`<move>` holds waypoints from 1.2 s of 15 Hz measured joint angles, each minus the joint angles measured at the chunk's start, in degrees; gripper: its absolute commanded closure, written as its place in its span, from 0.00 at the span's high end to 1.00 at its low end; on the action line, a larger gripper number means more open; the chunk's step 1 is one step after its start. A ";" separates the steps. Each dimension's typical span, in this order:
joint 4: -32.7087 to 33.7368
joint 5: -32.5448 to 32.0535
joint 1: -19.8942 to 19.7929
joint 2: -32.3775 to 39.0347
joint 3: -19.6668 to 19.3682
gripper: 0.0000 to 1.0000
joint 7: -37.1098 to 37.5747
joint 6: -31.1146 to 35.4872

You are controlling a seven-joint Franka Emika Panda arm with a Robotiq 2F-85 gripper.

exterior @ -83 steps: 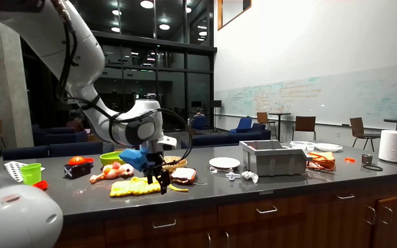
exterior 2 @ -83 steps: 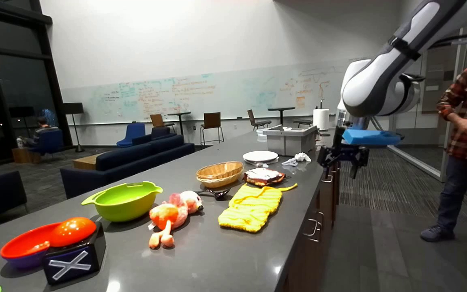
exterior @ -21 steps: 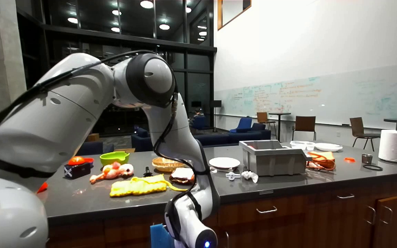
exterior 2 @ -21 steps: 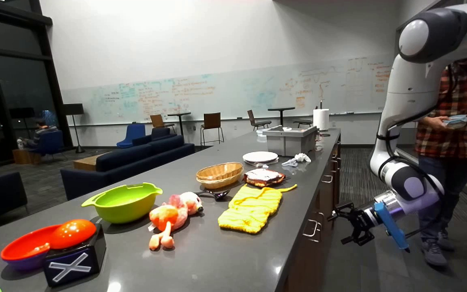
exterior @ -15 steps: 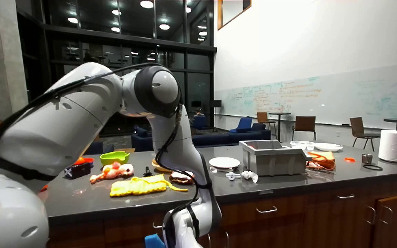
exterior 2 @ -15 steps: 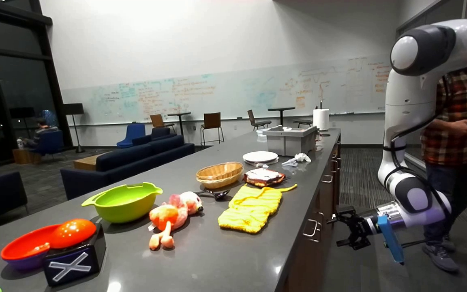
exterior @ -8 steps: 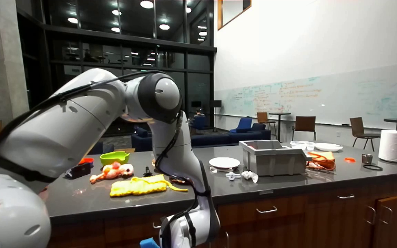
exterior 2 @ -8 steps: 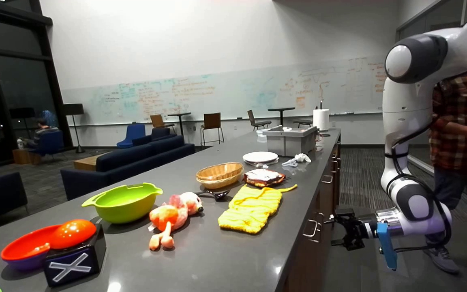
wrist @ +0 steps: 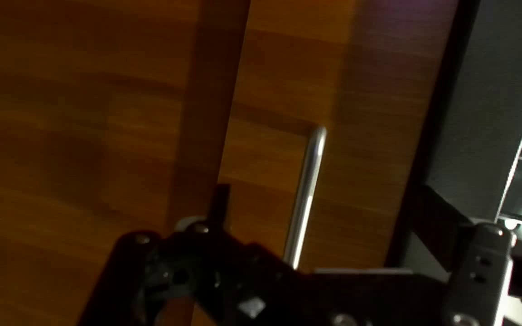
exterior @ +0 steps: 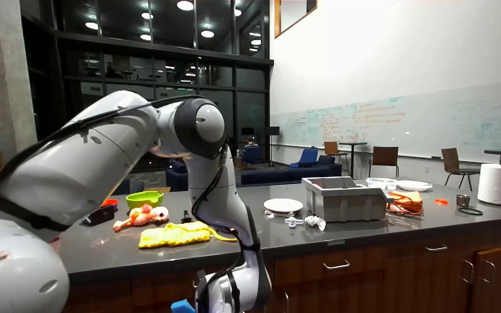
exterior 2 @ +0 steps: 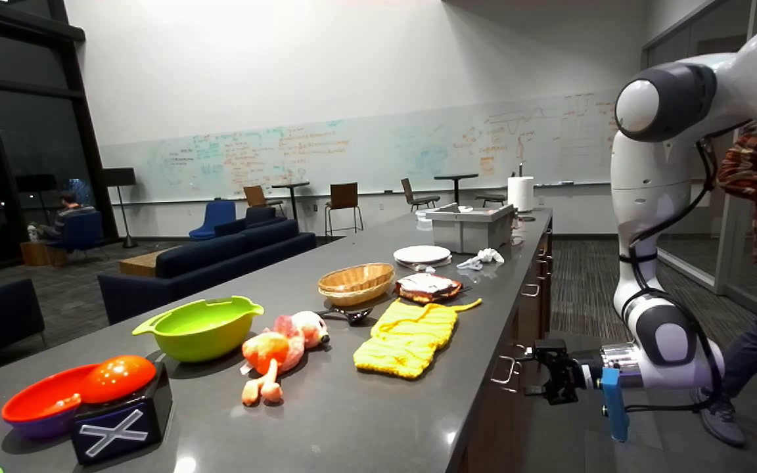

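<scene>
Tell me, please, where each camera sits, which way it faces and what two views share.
An exterior view: before the wooden cabinets, close to the arm, facing across the counter toward windows and whiteboard; several arm links show.
An exterior view: above the counter, looking along its length toward the whiteboard; arm and open hand show.
Wrist view: carried by the arm, facing a drawer front and its metal handle; the hand's spread fingers show.
Shared: both exterior views show the yellow knitted cloth, green bowl and gray bin.
</scene>
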 measured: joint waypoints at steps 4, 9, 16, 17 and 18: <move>0.04 1.75 1.17 0.33 0.02 1.00 -0.93 -1.34; 0.20 4.24 2.32 0.54 0.13 0.96 -1.55 -1.64; 0.95 5.75 3.41 1.22 0.22 0.40 -1.72 -1.70; 1.00 5.75 3.41 1.27 0.22 0.32 -1.73 -1.70; 1.02 5.75 3.41 1.27 0.22 0.23 -1.73 -1.71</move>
